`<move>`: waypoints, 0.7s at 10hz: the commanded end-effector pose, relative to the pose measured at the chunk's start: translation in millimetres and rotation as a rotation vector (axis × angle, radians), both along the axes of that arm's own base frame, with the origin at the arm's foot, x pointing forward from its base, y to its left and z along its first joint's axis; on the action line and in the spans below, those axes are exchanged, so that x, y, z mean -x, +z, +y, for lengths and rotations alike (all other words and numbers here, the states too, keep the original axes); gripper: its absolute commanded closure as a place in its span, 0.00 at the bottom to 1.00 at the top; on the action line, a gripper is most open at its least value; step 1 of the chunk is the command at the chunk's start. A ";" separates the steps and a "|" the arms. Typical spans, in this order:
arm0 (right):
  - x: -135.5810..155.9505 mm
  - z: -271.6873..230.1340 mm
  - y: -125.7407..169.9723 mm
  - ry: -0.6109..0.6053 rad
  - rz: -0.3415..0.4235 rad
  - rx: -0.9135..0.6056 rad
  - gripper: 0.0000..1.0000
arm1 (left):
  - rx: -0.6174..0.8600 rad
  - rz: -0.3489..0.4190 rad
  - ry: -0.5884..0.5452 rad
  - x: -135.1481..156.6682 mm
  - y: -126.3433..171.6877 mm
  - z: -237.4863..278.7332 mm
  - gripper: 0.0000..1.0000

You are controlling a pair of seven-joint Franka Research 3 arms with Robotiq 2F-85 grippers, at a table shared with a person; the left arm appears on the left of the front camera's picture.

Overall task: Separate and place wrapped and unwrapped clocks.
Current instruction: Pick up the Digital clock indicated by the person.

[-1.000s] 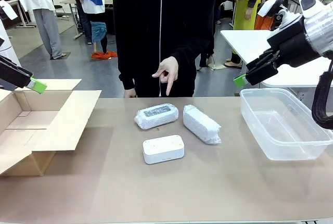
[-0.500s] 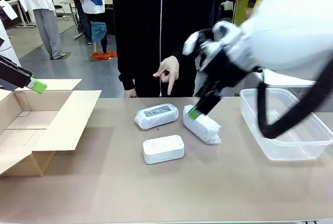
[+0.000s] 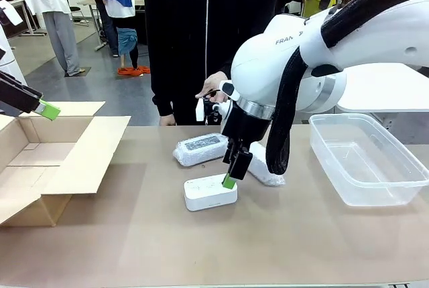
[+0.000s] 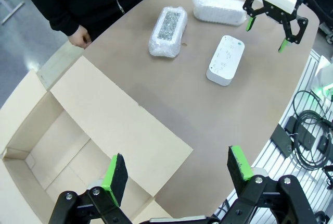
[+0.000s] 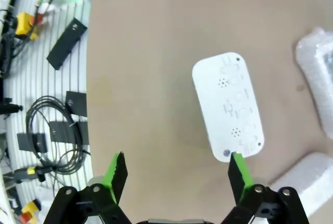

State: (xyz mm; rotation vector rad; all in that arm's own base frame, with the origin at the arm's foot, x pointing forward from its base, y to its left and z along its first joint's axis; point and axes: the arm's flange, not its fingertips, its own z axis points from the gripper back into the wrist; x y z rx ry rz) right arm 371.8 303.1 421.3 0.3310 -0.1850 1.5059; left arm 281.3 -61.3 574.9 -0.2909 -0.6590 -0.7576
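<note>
Three clocks: one bare, two wrapped.
Nearest, the white clock (image 3: 204,193) lies flat, buttons up; bundle (image 3: 200,149) behind it, second bundle (image 4: 218,10) alongside.

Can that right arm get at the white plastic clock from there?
Probably yes. The right tool hangs open just above one end of the smooth white rounded plastic clock, with nothing between. The two bubble-wrapped bundles lie clear of it. It needs centring first.

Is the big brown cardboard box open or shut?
Open. The brown cardboard box has its flaps spread outward, and the left wrist view looks down into its inside.
</note>
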 end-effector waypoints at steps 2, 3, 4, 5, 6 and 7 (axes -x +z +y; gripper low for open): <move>17.4 13.5 13.9 -0.028 -0.005 0.006 0.00 | 0.011 0.005 -0.009 0.6 -0.1 0.8 0.00; 5.1 5.0 4.2 -0.004 -0.009 0.006 0.00 | 0.011 0.005 -0.009 0.6 -0.1 0.8 0.00; -7.6 17.9 -8.8 -0.009 -0.042 0.025 0.00 | 0.011 0.005 -0.009 0.6 -0.1 0.8 0.00; -11.0 23.4 -15.9 0.017 -0.058 0.016 0.00 | 0.011 0.005 -0.009 0.6 -0.1 0.8 0.00; -7.8 29.0 -21.3 0.066 -0.073 0.001 0.00 | 0.011 0.005 -0.009 0.6 -0.1 0.8 0.00; -6.7 31.7 -28.5 0.064 -0.089 -0.001 0.00 | 0.011 0.005 -0.009 0.6 -0.1 0.8 0.00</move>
